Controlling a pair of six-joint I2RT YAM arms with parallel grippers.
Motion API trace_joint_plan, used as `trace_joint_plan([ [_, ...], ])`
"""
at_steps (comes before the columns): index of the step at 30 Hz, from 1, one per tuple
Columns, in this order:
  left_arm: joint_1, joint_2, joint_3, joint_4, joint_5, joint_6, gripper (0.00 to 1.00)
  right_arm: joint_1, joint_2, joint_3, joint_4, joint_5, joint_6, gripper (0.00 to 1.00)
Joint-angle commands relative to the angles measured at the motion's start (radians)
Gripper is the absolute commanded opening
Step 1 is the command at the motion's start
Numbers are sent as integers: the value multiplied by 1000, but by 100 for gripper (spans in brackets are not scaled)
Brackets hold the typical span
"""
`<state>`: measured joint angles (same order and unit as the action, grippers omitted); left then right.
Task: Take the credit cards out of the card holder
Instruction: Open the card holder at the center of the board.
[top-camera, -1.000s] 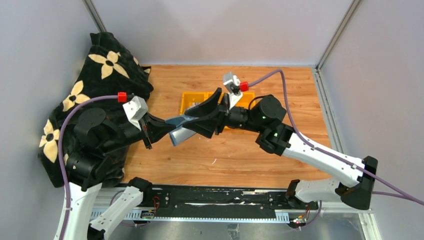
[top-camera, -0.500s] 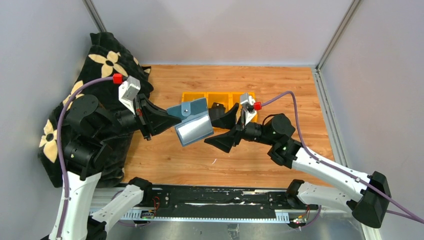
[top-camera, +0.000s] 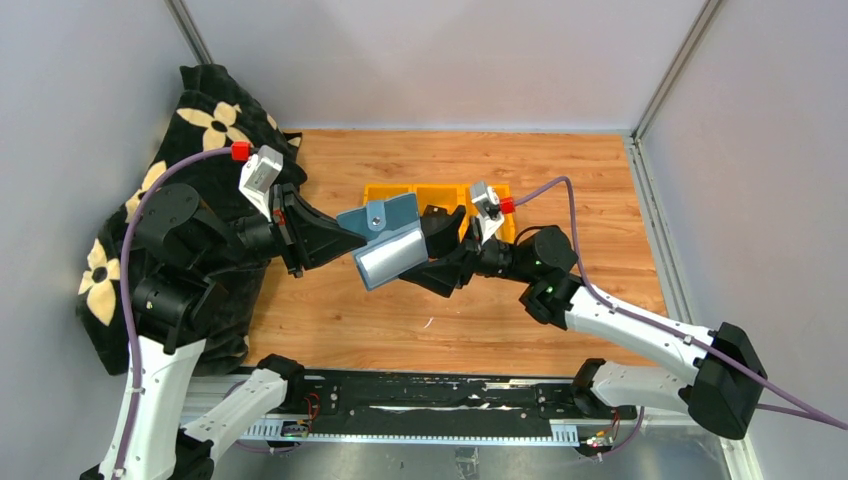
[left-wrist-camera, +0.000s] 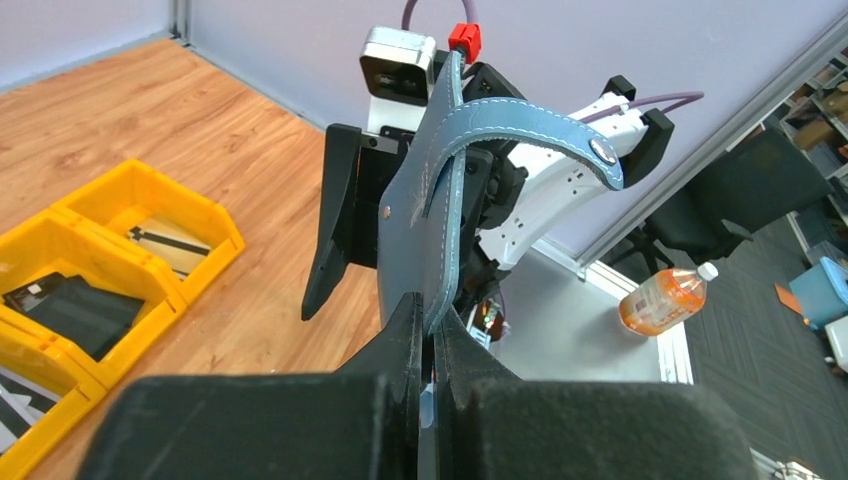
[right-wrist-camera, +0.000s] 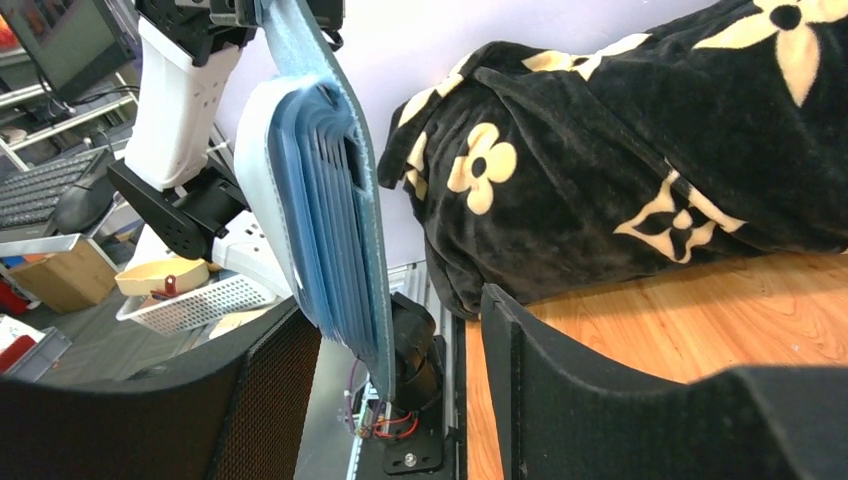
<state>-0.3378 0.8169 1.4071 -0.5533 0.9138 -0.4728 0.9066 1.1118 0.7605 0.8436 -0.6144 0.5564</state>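
Top external view: back at the holder (top-camera: 380, 218) with the right gripper (top-camera: 415, 250) after standing off, fingers wide either side of its pocket edge, not touching. Pinched tight in the left gripper (top-camera: 352, 238), aloft. Ready for a card pull; none gripped.

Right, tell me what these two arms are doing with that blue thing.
The left fingers are shut on one edge of the teal card holder, holding it up above the table. The right fingers stand open either side of its other end, where the pale-blue pockets show. They have not closed on anything yet, so no card is being pulled.
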Motion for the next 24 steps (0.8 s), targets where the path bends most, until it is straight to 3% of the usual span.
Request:
trace_joint_plan([
  [1, -1, -5, 6, 33, 25, -20, 0, -18, -1, 28, 99, 10, 52, 62],
  [14, -1, -16, -25, 39, 30, -30, 0, -37, 86, 103, 205, 73, 181, 62],
  [24, -1, -1, -49, -25, 40, 41, 0, -37, 149, 157, 370, 23, 274, 63],
])
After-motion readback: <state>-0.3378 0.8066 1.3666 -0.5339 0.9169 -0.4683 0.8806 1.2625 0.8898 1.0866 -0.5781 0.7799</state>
